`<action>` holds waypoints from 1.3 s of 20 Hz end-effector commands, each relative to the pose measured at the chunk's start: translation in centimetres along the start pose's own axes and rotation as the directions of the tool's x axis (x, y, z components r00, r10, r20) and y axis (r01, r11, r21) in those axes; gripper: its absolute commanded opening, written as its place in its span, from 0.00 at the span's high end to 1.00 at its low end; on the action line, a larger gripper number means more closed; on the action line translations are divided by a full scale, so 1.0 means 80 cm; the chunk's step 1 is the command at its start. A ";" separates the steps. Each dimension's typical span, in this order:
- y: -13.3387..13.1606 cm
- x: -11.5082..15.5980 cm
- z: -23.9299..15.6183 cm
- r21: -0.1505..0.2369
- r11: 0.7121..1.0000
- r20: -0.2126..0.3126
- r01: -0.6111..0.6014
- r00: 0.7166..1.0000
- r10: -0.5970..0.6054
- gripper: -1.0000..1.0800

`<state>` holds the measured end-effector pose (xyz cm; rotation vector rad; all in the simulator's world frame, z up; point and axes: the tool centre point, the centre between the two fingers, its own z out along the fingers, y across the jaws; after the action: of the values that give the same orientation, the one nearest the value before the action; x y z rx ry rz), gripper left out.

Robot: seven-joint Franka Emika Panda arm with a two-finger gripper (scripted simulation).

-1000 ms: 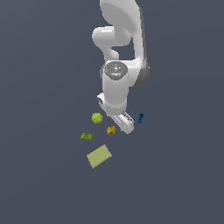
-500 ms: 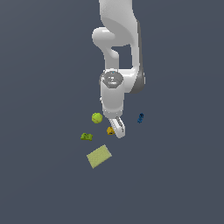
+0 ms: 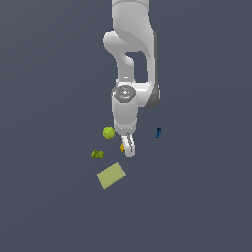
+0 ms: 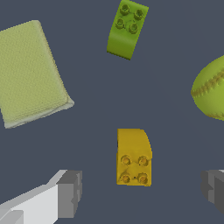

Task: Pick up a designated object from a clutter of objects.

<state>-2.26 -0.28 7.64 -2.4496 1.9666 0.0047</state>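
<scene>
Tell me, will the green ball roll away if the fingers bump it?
Probably. The green ball looks round with stitched seams like a tennis ball or softball, so a nudge likely sends it rolling. Nothing touches it to stop it; the orange block lies apart.

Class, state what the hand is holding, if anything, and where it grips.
Nothing is held. The hand is open, its fingers either side of the orange brick, not touching.

The orange-yellow brick (image 4: 134, 157) lies between the spread fingers (image 4: 65, 193) of the gripper (image 4: 142, 190), bare bench (image 4: 96, 109) on every side of it. The green ball (image 4: 212, 89), green brick (image 4: 127, 28) and pale yellow-green pad (image 4: 28, 72) lie apart from it, none crowding either finger.
</scene>
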 end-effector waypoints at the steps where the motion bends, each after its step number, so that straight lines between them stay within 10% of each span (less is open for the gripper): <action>1: 0.002 0.001 0.004 0.001 1.000 -0.002 -0.023 1.000 0.023 0.04; 25: 0.003 0.002 0.068 0.002 0.999 -0.002 -0.035 0.999 0.035 0.04; 26: 0.003 0.002 0.068 0.002 0.999 -0.002 -0.035 0.999 0.035 1.00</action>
<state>-2.52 -0.45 2.25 -2.4154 2.0099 0.0014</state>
